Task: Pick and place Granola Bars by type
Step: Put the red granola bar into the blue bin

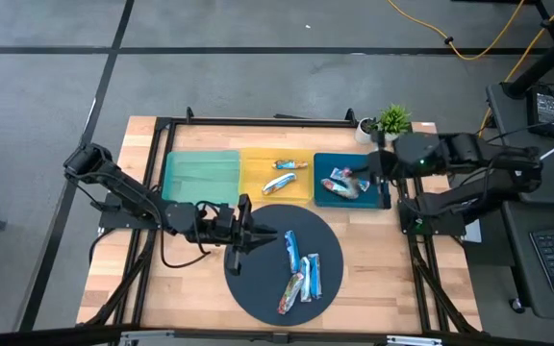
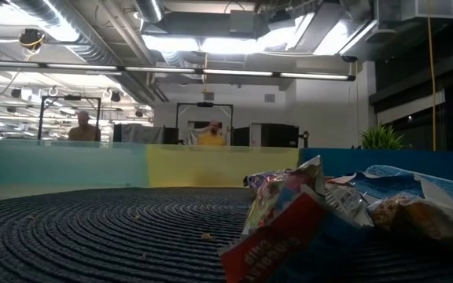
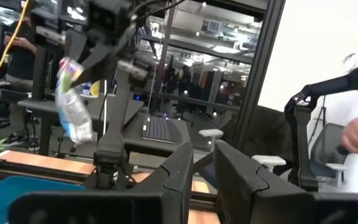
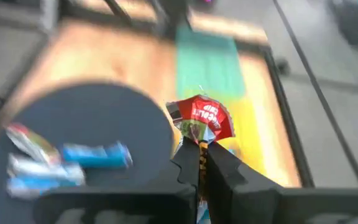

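Several foil-wrapped granola bars [image 1: 301, 271] lie on the dark round mat [image 1: 258, 288]; they fill the low view's foreground [image 2: 305, 216]. Two bars [image 1: 285, 174] lie in the yellow tray [image 1: 258, 163], and others [image 1: 337, 188] lie in the blue tray [image 1: 323, 197]. The teal tray [image 1: 200, 175] holds nothing. My right gripper [image 1: 362, 177] is above the blue tray, shut on a red-brown multicolour bar [image 4: 199, 118]. My left gripper [image 1: 258, 236] is slightly open and hovers over the mat's left edge, touching nothing. My right gripper [image 4: 199, 148] pinches the red-brown bar by one crimped end [image 4: 200, 138] between its two fingers. The fingers come from above, at a slant. Seen from the left wrist, the bar [image 3: 73, 109] is lifted clear and hangs below the fingers [image 3: 95, 59].
The three trays stand side by side along the far part of the table [image 1: 142, 279]. A small potted plant [image 1: 390, 119] stands at the far right corner. Bare wood lies left and right of the mat. People show in the room beyond [image 2: 82, 126].
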### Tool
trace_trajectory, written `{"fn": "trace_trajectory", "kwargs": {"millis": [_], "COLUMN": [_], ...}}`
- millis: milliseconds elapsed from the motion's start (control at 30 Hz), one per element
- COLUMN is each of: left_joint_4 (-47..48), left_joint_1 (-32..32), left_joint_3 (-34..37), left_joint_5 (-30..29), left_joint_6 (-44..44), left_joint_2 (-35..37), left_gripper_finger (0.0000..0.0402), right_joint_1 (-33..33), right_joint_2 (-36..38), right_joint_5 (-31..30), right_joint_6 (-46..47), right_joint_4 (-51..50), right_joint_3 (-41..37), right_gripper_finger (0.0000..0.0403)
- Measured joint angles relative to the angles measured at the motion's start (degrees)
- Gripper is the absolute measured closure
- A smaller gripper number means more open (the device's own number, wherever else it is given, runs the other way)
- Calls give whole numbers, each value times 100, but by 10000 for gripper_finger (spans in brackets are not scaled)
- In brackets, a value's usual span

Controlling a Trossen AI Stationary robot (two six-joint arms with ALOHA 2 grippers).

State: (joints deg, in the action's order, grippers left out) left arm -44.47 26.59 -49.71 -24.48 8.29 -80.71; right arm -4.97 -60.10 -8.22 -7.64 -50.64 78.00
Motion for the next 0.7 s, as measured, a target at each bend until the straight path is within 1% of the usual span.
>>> {"fn": "trace_trajectory", "kwargs": {"millis": [67,133,200,300,400,533,700], "left_joint_4": [67,123,196,348,392,404,413], "left_joint_1": [0,-13,-38,-103,-179,-267,-276], "left_joint_3": [0,0,0,0,0,0,0], "left_joint_5": [3,5,14,14,14,25,213], "left_joint_6": [-2,-3,-2,11,14,140,166], "left_joint_2": [0,0,0,0,-2,-2,-2], "left_gripper_finger": [343,344,345,347,347,345,343], "right_joint_1": [0,30,119,294,501,758,945], "right_joint_2": [55,64,55,45,51,50,49], "right_joint_5": [-356,-582,-701,-722,-722,-707,-431], "right_joint_6": [170,324,505,747,742,735,736], "right_joint_4": [-493,-987,-1385,-1731,-1729,-1606,-1239], "right_joint_3": [0,0,-9,-176,-555,-1267,-1983], "right_gripper_finger": [393,395,394,388,388,394,389]}}
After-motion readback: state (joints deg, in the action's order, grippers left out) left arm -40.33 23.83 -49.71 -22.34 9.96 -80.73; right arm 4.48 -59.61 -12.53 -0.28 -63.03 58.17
